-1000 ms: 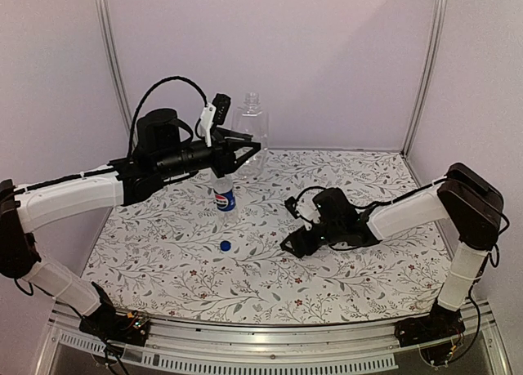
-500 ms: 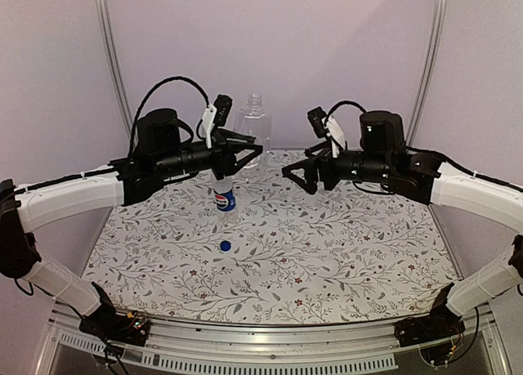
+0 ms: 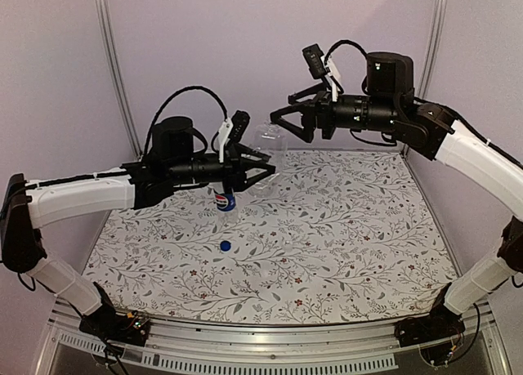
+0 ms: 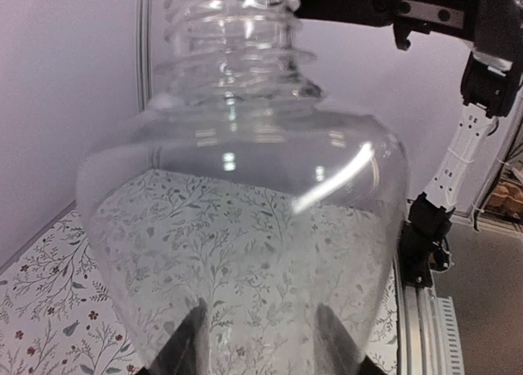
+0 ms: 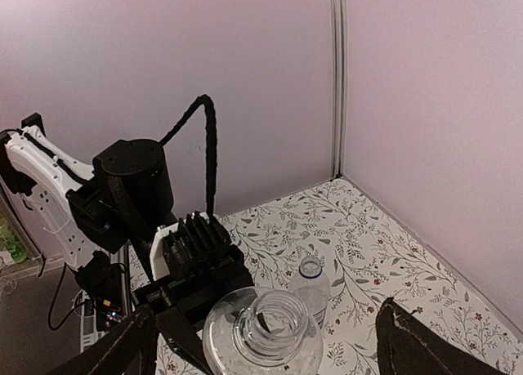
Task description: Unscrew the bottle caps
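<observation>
Top external view: left gripper [image 3: 268, 164] clamped on the plain bottle [image 3: 270, 138] at frame centre; right gripper [image 3: 288, 125], jaws apart, hangs just above.

Floral-patterned table [image 3: 343, 228] with upright Pepsi-labelled bottle [image 3: 224, 200] and loose blue cap [image 3: 225, 245] near it

Wide clear bottle [image 5: 261, 338], mouth open and uncapped, bottom centre, gripped by black left gripper [image 5: 204, 305]; narrow clear bottle [image 5: 311, 283], also uncapped, upright on floral tabletop [image 5: 384, 252] just beyond; right gripper [image 5: 262, 310] spread wide at lower corners
</observation>
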You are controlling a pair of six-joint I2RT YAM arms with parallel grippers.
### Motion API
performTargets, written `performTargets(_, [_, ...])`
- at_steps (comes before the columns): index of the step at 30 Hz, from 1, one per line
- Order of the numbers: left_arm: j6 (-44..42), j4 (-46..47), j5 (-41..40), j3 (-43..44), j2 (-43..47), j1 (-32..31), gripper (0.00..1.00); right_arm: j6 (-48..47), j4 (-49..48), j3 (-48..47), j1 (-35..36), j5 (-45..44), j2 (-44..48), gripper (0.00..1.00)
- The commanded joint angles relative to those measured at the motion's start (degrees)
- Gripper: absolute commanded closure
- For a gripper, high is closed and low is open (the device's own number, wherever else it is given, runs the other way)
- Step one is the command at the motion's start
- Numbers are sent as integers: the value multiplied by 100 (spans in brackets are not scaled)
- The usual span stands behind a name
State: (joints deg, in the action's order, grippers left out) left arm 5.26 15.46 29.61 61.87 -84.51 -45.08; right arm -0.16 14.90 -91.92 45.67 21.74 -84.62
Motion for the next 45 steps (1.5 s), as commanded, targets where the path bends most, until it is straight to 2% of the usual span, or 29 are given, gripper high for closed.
performTargets(1, [-163, 32, 61, 153, -30, -75, 65, -10, 394, -199, -14, 256, -365, 16])
performTargets(9, [-216, -35, -31, 172, -44, -110, 65, 186, 287, -212, -14, 511, -588, 41])
performTargets(19, [-283, -66, -139, 169, -26, -132, 64, 219, 321, -118, -13, 487, -600, 67])
performTargets(23, [-299, -79, -157, 168, -30, -140, 64, 236, 317, -85, -14, 403, -583, 83])
performTargets(26, [-301, -98, -182, 177, -30, -142, 60, 221, 353, -72, -15, 177, -560, 100])
performTargets(31, [-224, -186, -258, 232, -38, -146, 45, 158, 366, -64, -124, -94, -489, 100])
performTargets(40, [-179, -276, -530, 256, 31, -113, 3, 79, 245, 322, -410, -545, -354, 100])
performTargets(45, [-150, -258, -848, 194, 255, -80, 0, -19, -47, 709, -489, -979, -451, 100])
